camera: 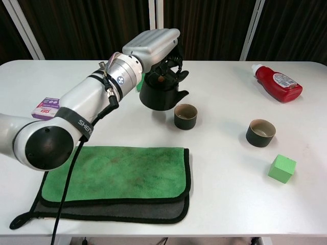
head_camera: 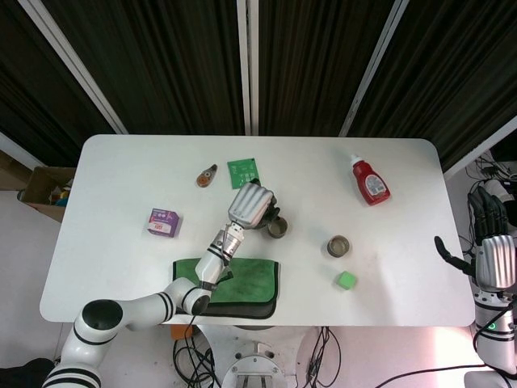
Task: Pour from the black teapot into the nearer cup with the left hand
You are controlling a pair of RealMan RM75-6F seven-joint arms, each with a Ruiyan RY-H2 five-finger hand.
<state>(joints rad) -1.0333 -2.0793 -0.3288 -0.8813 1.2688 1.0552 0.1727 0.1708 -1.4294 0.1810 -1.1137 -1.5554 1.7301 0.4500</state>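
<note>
Your left hand point(camera: 153, 45) is gripping the teapot point(camera: 161, 94) from above, fingers point(camera: 172, 65) curling down around its top, and you are holding it clear of the table point(camera: 230, 168). The pot is hanging just left of the nearer cup point(camera: 185, 116), its spout pointing toward that cup and sitting close above the near edge of its rim; whether anything is coming out of the spout you cannot tell from either view. In the head view the hand point(head_camera: 250, 205) is covering most of the teapot point(head_camera: 270, 217), with the cup point(head_camera: 278, 229) just beside it.

The cup is standing upright on the table. A second cup point(camera: 261, 132) is standing well to its right, with a green cube point(camera: 282, 169) near that one. A red sauce bottle point(camera: 278, 83) is lying on its side toward the far right of the table. In front of your left arm a green cloth point(camera: 115, 173) is lying flat on a dark one. A small purple box point(camera: 47, 107) is sitting at the left, partly behind the arm.

Your right hand point(head_camera: 489, 242) is hanging beside the table's right edge, holding nothing, its fingers straight and spread.
</note>
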